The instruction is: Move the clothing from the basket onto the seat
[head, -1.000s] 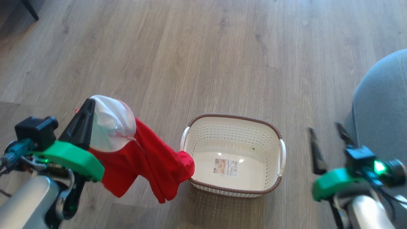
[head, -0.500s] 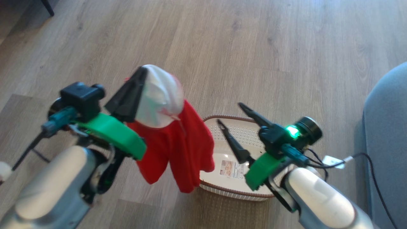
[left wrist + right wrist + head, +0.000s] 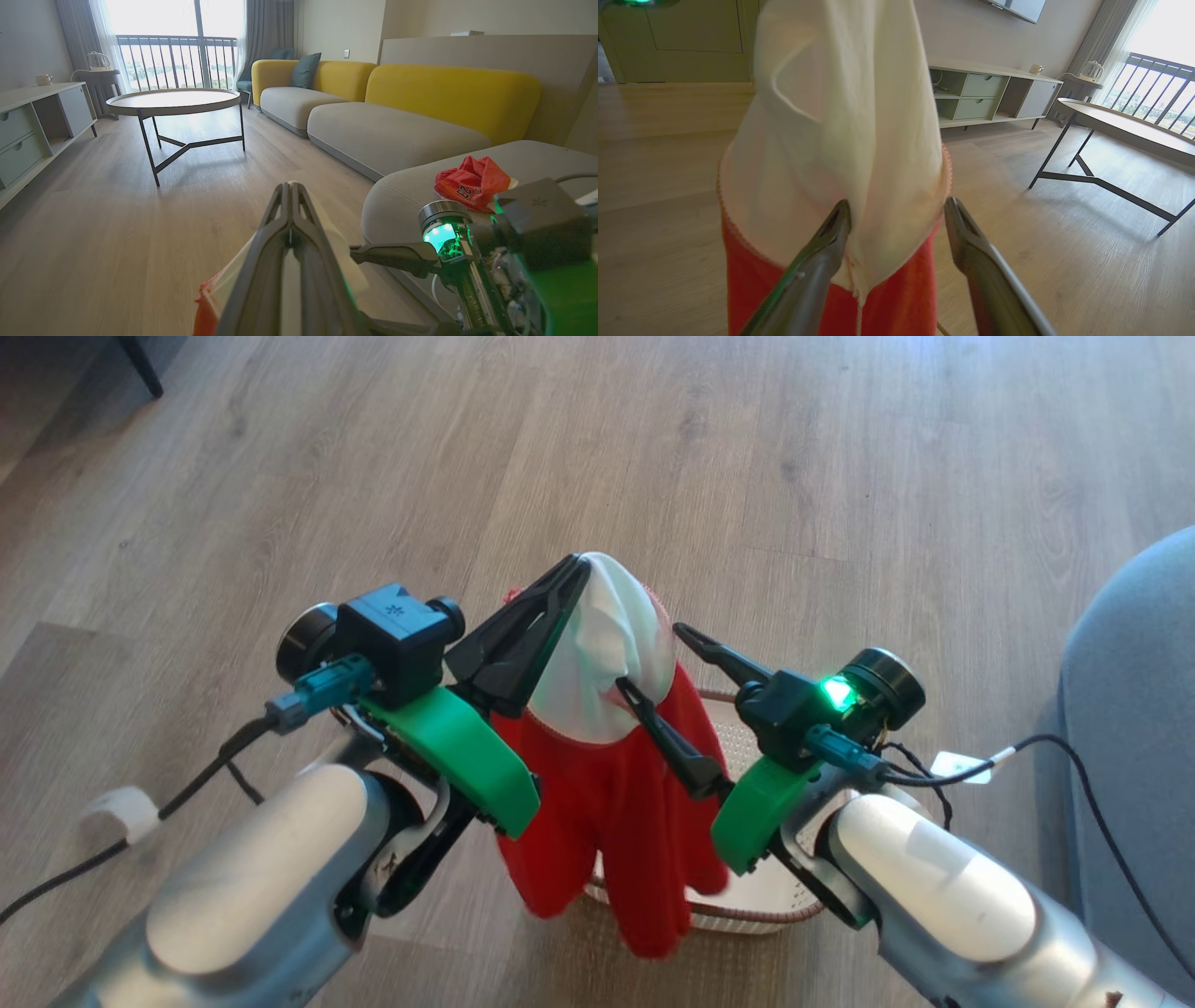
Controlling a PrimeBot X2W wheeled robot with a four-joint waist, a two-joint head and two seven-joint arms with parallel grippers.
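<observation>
Left claw shifted inward, clothing (red-white) — pinched

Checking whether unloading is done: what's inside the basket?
The basket's visible wall and floor strip look bare; the hanging garment and right arm hide the rest.

A red garment with a white panel on top hangs in the air, pinched at that panel by the closed left gripper, its red folds draping down over the near left part of the basket. The basket, cream-white and perforated with a brown rim, stands on the floor, well apart from the grey seat at the right. A second garment, red with printed numbers, lies crumpled on the seat near its rounded corner.
</observation>
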